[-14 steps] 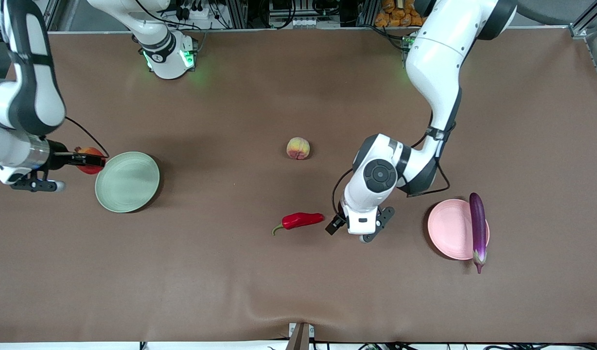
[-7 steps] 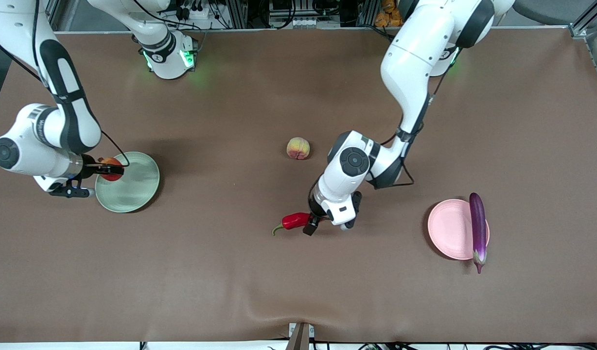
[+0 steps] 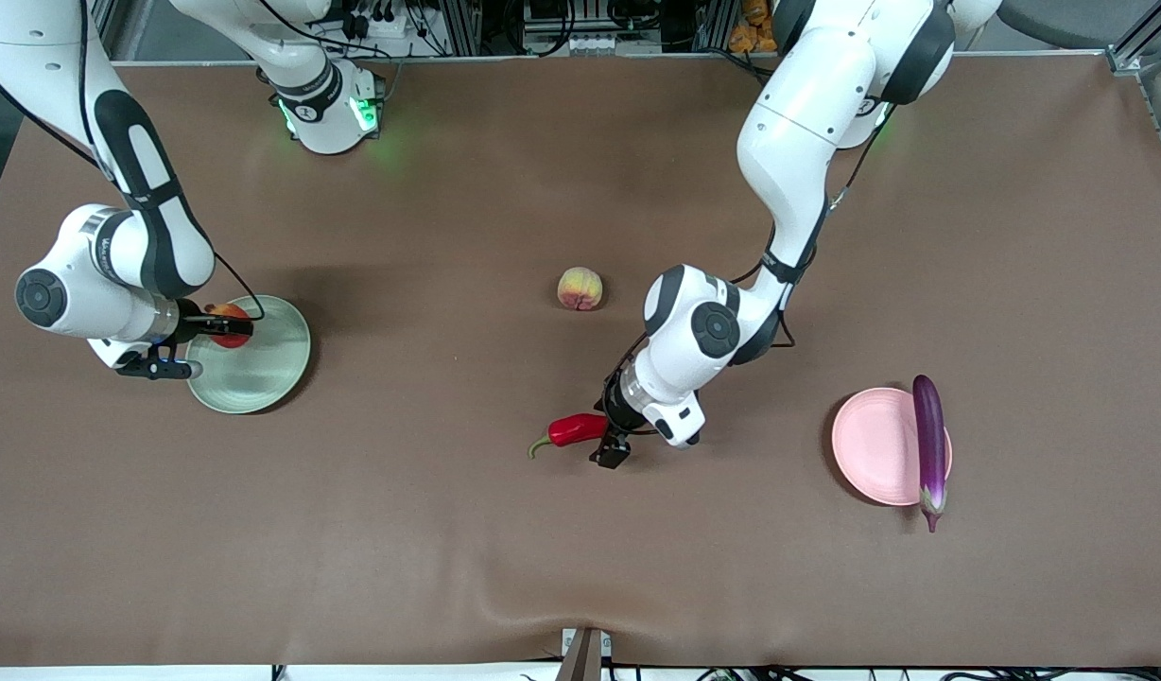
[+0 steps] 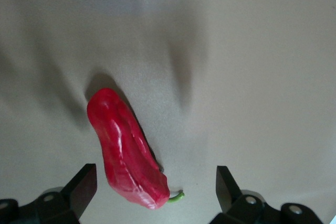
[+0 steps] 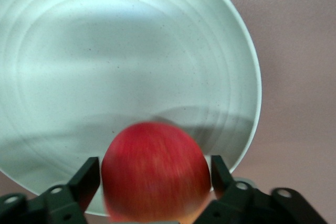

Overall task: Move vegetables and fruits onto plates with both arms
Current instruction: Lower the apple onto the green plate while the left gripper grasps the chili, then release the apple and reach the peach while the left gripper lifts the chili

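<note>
In the front view you lose the thick end of the wrinkled red chili pepper (image 3: 573, 430) under the left gripper (image 3: 616, 437), and the round red-orange fruit (image 3: 223, 312) is partly crossed by the right gripper (image 3: 231, 328). In the right wrist view that fruit (image 5: 155, 174) is smeared and its crown cannot be made out.

Since half a second ago the left gripper has settled lower around the chili, and the right arm has carried the fruit slightly further in over the pale green round plate (image 3: 268, 369). The peach (image 3: 580, 288), twelve o'clock from the chili in the front view, has not moved, nor has the slim purple eggplant (image 3: 929, 435). It runs twelve to six across the three o'clock edge of the pale pink plate (image 3: 874, 445), stem cap past the rim.

The left gripper (image 4: 157, 174) has its fingers spread wide. The chili (image 4: 123, 145) lies on the brown table (image 3: 448, 530) between them, closer to one finger, green stem toward eight o'clock in the front view.

The right gripper (image 5: 155, 169) also has its fingers wide apart, the fruit filling the gap, over the inner part of the green plate (image 5: 105, 51)
</note>
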Motion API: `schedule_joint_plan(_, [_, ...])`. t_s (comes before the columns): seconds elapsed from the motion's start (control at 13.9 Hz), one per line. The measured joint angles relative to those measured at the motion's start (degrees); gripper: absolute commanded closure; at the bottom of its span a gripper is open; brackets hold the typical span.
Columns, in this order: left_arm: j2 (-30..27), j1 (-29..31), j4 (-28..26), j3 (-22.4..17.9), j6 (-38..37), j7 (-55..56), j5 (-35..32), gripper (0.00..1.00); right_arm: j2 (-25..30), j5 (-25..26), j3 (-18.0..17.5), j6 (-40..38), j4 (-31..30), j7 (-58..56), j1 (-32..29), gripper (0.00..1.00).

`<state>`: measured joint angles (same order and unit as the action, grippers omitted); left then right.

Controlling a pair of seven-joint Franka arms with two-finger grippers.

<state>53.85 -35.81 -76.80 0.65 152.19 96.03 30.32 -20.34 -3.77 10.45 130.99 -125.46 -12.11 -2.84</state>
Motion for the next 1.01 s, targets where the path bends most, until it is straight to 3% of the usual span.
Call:
schedule_joint_plan(0.43, [2.7,1.0,0.0,3.7,4.9,-1.7,4.4,0.00,0.3,-0.4,-0.5,-19.9,14.3,-2.8,0.5,0.00])
schedule_joint_plan(0.79, [4.0,4.6,0.0,8.4,7.1,-4.8,5.0,0.00,0.3,-1.6,-0.9,-29.9,22.7,2.9,3.0,0.00])
schedule_joint_plan(0.86, [4.0,5.2,0.0,8.7,7.1,-5.0,5.0,0.04,0.3,-1.9,-1.0,-31.2,24.1,5.4,4.0,0.00])
schedule_joint_plan(0.93, [4.0,5.4,0.0,8.8,7.1,-5.2,5.0,0.23,0.3,-2.5,-1.0,-32.2,25.4,8.4,5.1,0.00])
schedule_joint_plan(1.01, [4.0,5.4,0.0,8.8,7.2,-5.9,5.0,0.37,0.2,-3.4,-1.1,-33.2,26.7,11.3,6.2,0.00])
